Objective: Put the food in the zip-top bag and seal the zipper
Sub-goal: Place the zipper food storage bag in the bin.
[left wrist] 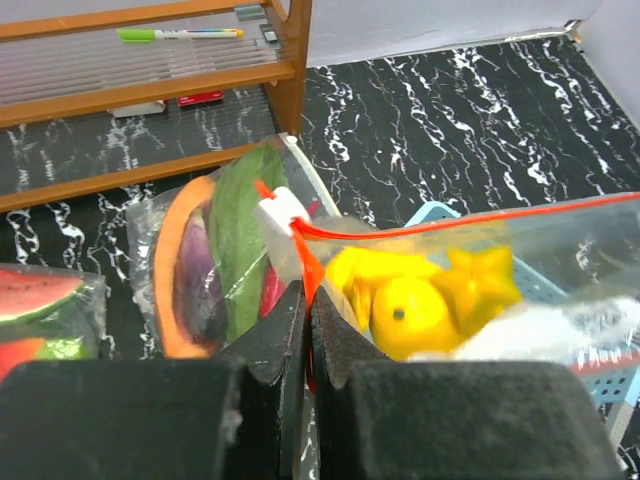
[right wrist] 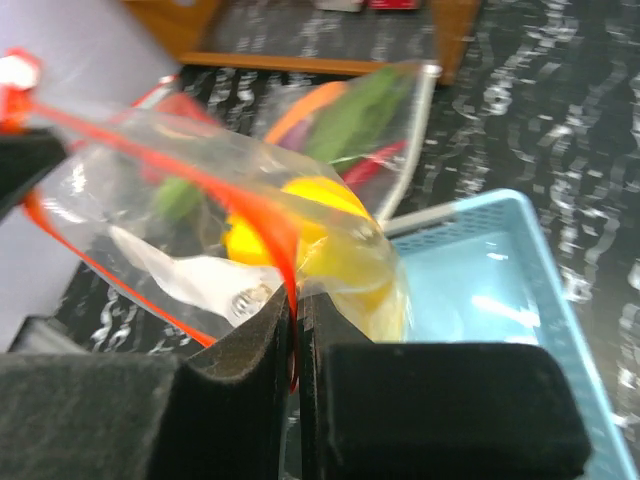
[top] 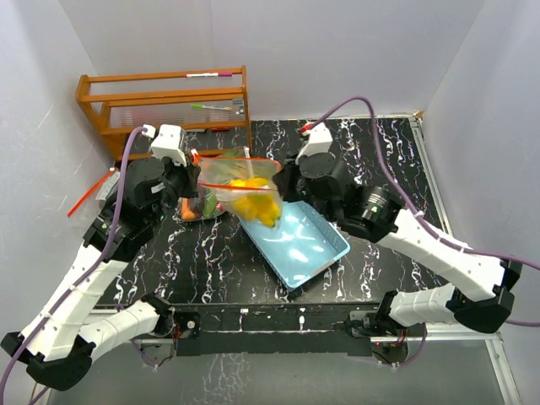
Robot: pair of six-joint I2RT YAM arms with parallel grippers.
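Holding zip-top bag (top: 239,179) between left gripper (left wrist: 305,300) and right gripper (right wrist: 295,310), jaws clamped on its red zipper (left wrist: 470,222) ends; yellow food (left wrist: 410,310) inside. Not sealed yet; next likely lowering the bag into the basket.

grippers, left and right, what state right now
Left gripper: shut on the clear red-zippered plastic zip-top bag.
Right gripper: shut on the same bag.

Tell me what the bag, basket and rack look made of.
Bag: thin clear plastic film, creased and glossy, food showing through. Basket: light-blue moulded plastic, judging by its sheen. Rack: probably varnished wood, orange-brown and smooth.
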